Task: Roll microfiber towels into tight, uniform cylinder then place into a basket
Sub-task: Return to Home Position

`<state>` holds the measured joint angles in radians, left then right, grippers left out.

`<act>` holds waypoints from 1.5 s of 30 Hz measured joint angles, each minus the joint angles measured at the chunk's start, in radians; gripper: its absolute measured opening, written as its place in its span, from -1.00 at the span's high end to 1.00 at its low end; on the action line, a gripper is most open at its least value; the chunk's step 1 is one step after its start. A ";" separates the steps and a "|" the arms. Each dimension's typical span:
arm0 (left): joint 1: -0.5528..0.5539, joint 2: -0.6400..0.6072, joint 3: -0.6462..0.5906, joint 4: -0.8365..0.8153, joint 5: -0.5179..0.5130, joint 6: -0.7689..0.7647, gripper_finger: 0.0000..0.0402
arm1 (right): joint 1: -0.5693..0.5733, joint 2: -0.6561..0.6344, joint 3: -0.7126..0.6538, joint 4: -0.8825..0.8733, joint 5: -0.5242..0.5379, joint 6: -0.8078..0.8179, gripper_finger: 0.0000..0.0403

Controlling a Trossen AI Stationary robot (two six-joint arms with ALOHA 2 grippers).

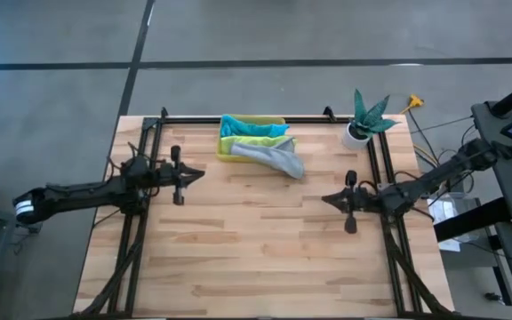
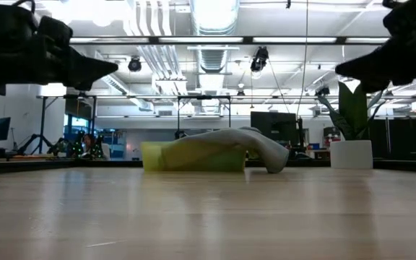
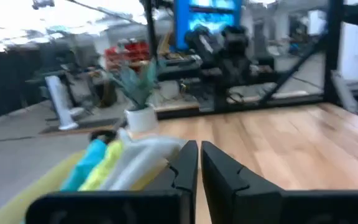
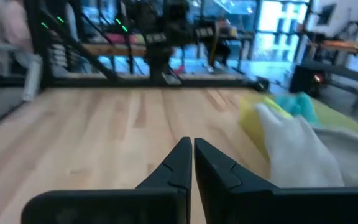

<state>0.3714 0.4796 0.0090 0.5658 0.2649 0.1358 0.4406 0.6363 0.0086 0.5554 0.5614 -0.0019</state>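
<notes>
Now, left gripper (image 1: pixel 194 175): hovering closed, well left of the basket (image 1: pixel 224 156).
Right gripper (image 1: pixel 329 200): hovering closed, right of the basket, well apart.
Grey towel (image 1: pixel 274 157): lying across the basket, drooping over its right edge onto the table (image 1: pixel 256 249).

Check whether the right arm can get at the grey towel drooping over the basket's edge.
Probably yes. The right gripper hovers shut, apart from the grey towel, with only bare table between them; the plant pot stands off to the side, and the left gripper waits across the table.
</notes>
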 joint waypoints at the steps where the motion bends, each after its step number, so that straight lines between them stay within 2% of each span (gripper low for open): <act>1: 0.001 -0.016 0.000 -0.040 0.023 -0.002 0.98 | -0.011 -0.013 0.000 0.006 -0.029 -0.013 0.94; 8: 0.000 -0.056 -0.001 -0.051 0.201 -0.053 1.00 | -0.120 -0.077 0.000 -0.020 -0.138 -0.093 0.94; 16: 0.002 -0.049 -0.002 -0.069 0.206 -0.054 1.00 | -0.200 -0.078 0.000 -0.085 -0.144 -0.075 0.94; 20: 0.002 -0.069 -0.002 -0.054 0.255 -0.058 1.00 | -0.216 -0.081 0.000 -0.043 -0.146 -0.114 0.94; 28: 0.009 -0.246 -0.003 -0.049 0.272 -0.221 1.00 | -0.254 -0.216 0.001 0.044 -0.140 -0.181 0.94; 34: 0.019 -0.427 -0.004 -0.248 0.265 -0.257 1.00 | -0.265 -0.419 0.001 -0.079 -0.083 -0.199 0.94; 36: 0.024 -0.475 -0.004 -0.267 0.256 -0.279 1.00 | -0.265 -0.506 0.001 -0.127 -0.081 -0.208 0.94; 39: 0.026 -0.433 0.000 -0.241 0.259 -0.313 1.00 | -0.265 -0.631 0.002 -0.256 -0.104 -0.194 0.94; 45: 0.027 -0.346 -0.003 -0.247 0.249 -0.239 1.00 | -0.271 -0.602 0.002 -0.454 -0.167 -0.152 0.94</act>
<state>0.3981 0.1332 0.0063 0.3186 0.5137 -0.1034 0.1696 0.0345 0.0109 0.1016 0.3939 -0.1539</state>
